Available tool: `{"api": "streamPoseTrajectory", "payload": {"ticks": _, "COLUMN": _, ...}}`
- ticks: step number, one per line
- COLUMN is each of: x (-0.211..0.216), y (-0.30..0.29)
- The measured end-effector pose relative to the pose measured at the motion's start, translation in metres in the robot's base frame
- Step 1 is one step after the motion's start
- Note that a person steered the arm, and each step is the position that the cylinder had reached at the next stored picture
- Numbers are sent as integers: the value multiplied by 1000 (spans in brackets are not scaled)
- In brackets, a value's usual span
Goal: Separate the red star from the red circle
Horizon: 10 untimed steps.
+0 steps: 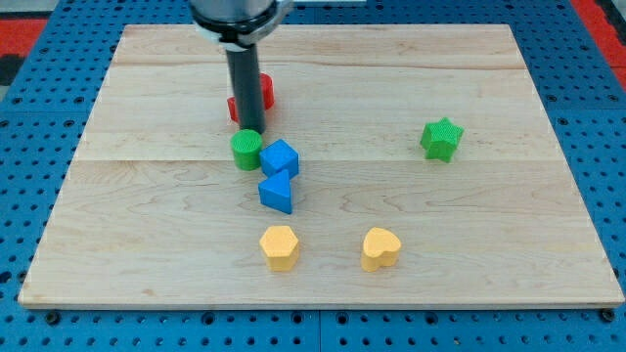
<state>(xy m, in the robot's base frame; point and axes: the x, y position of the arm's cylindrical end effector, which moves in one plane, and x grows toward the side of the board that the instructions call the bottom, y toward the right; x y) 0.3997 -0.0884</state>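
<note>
My dark rod comes down from the view's top, and my tip (246,130) rests just above the green circle (246,151). Two red pieces show on either side of the rod. The one on the right (265,91) looks round, like the red circle. The sliver on the left (233,107) may be the red star. The rod hides most of both, so I cannot tell whether they touch. My tip is just below them in the view, close to or touching them.
A blue cube (280,158) sits right of the green circle, with a blue triangle (277,192) below it. A yellow hexagon (280,246) and a yellow heart (380,248) lie near the bottom. A green star (441,139) is at the right. The wooden board (147,244) lies on blue pegboard.
</note>
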Motion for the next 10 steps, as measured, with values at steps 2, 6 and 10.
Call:
{"api": "streamPoseTrajectory", "payload": {"ticks": 2, "x": -38, "y": -79}}
{"api": "streamPoseTrajectory", "payload": {"ticks": 6, "x": -15, "y": 29}}
{"api": "streamPoseTrajectory", "payload": {"ticks": 10, "x": -47, "y": 63}}
